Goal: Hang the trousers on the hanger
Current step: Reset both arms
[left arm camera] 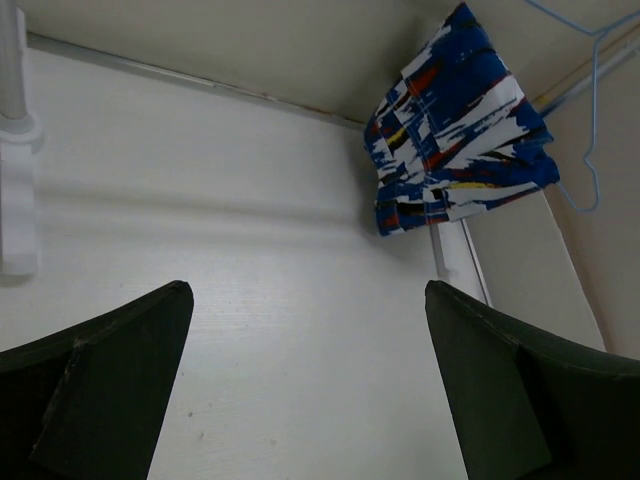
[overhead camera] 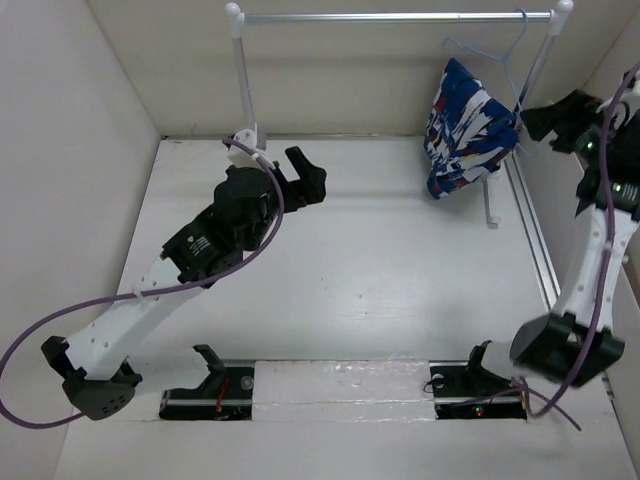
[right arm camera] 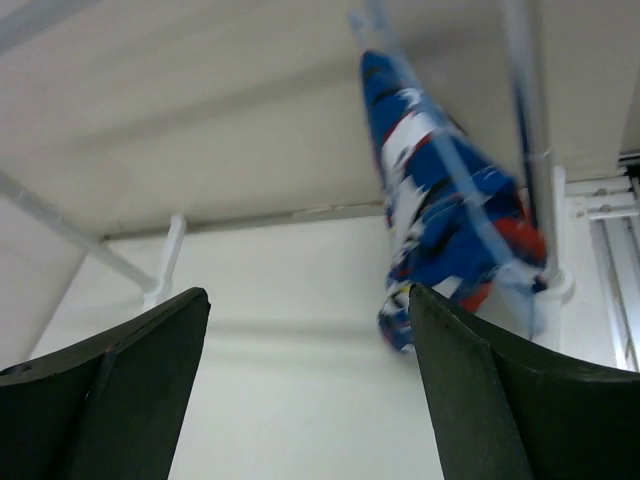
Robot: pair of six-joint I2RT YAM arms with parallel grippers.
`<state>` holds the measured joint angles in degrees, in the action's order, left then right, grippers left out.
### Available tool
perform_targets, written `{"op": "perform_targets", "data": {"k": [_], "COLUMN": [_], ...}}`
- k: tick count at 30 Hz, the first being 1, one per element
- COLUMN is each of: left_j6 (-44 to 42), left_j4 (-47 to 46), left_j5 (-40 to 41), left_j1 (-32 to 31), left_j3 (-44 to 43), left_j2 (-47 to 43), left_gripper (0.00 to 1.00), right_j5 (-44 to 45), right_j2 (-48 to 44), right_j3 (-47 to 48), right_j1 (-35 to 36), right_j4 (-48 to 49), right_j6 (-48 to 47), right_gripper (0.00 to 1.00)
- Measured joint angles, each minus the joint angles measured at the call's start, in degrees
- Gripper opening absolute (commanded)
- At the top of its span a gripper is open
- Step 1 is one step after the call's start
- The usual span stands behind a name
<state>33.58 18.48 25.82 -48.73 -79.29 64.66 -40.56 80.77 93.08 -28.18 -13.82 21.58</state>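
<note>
Hanging at two o'clock in the top view, the trousers (overhead camera: 468,128) drape over the hanger (overhead camera: 511,48), whose hook sits on the rail (overhead camera: 395,17) near its right end. The cloth is bunched into a short folded bundle above the one-o'clock corner of the table (overhead camera: 400,290). The right claw (overhead camera: 535,122) is raised just at three o'clock of the trousers, apart from them. Its wrist view shows the fingers (right arm camera: 120,390) spread wide with nothing between them. The left claw (overhead camera: 312,178) hovers at eleven o'clock of the table's middle, well apart from the trousers. It is also wide and empty, and it points toward them.
</note>
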Motion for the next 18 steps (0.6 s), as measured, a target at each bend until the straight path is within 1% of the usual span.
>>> {"op": "perform_targets", "data": {"k": [2, 4, 7, 9, 12, 14, 16, 18], "left_j6": [-0.57, -1.14, -1.4, -0.92, 0.83, 2.12, 2.95, 2.82], "left_j4": [0.48, 0.96, 1.64, 1.92, 2.99, 3.65, 4.31, 4.57], "left_j5": [2.01, 3.93, 6.1, 6.64, 5.9, 4.2, 2.45, 0.94], "left_j1": [0.0, 0.0, 0.0, 0.0, 0.0, 0.0, 0.0, 0.0], "left_j3": [0.09, 0.44, 2.47, 5.6, 12.52, 17.14, 19.69, 19.56], "left_j2": [-1.36, -3.45, -7.76, -11.08, -14.86, -16.11, -15.34, -12.41], "left_gripper": [0.99, 0.99, 0.99, 0.99, 0.99, 0.99, 0.99, 0.99], "right_j5": [1.79, 4.26, 7.69, 10.14, 13.9, 16.37, 17.97, 18.45], "right_j2": [-10.45, -20.13, -32.09, -38.25, -44.13, -46.8, -48.33, -48.15], "right_j3": [-9.27, -17.53, -28.63, -36.46, -47.54, -52.3, -53.59, -51.8], "right_j1": [2.36, 6.69, 15.15, 19.12, 21.49, 21.73, 21.7, 21.86], "right_j4": [-0.79, -1.57, -4.09, -6.58, -12.5, -18.27, -22.97, -24.9], "right_j6": [-2.34, -4.72, -8.2, -10.25, -12.72, -14.1, -15.41, -16.79], "right_gripper": [0.85, 0.84, 0.84, 0.84, 0.84, 0.84, 0.84, 0.85]}}
